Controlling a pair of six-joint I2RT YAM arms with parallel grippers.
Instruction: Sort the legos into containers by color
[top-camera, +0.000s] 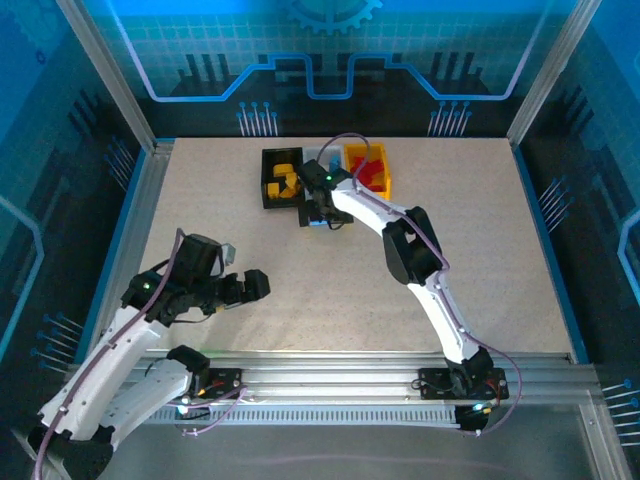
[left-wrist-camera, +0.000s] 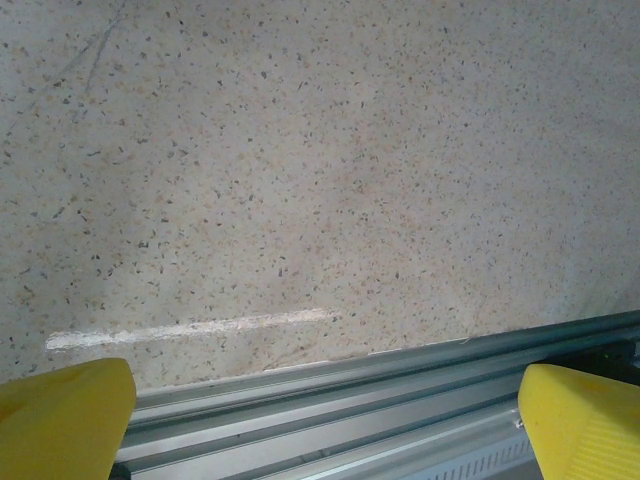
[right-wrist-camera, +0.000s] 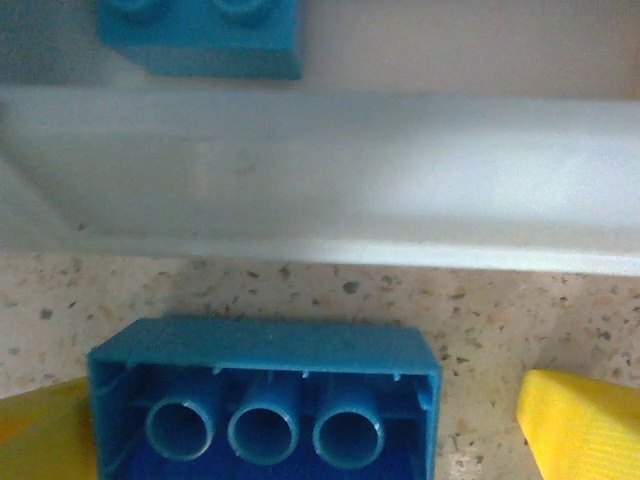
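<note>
A blue lego (right-wrist-camera: 265, 400) lies underside up on the table, just in front of the white bin's wall (right-wrist-camera: 320, 170). My right gripper (right-wrist-camera: 300, 435) is open around it: the left finger (right-wrist-camera: 40, 430) is against the brick, and the right finger (right-wrist-camera: 580, 425) stands apart from it. Another blue lego (right-wrist-camera: 200, 35) lies inside the white bin. From above, the right gripper (top-camera: 318, 208) hangs at the white bin (top-camera: 318, 158), between the black bin (top-camera: 268, 190) holding yellow legos (top-camera: 285, 178) and the yellow-orange bin (top-camera: 388, 178) holding red legos (top-camera: 370, 172). My left gripper (top-camera: 255, 285) is open, with nothing between its fingers.
The left gripper (left-wrist-camera: 325, 425) hovers over bare speckled table beside the grey aluminium rail (left-wrist-camera: 350, 400) at the near edge. Metal frame posts (top-camera: 110, 80) and blue panels enclose the table. The right arm (top-camera: 420, 260) stretches diagonally across the middle.
</note>
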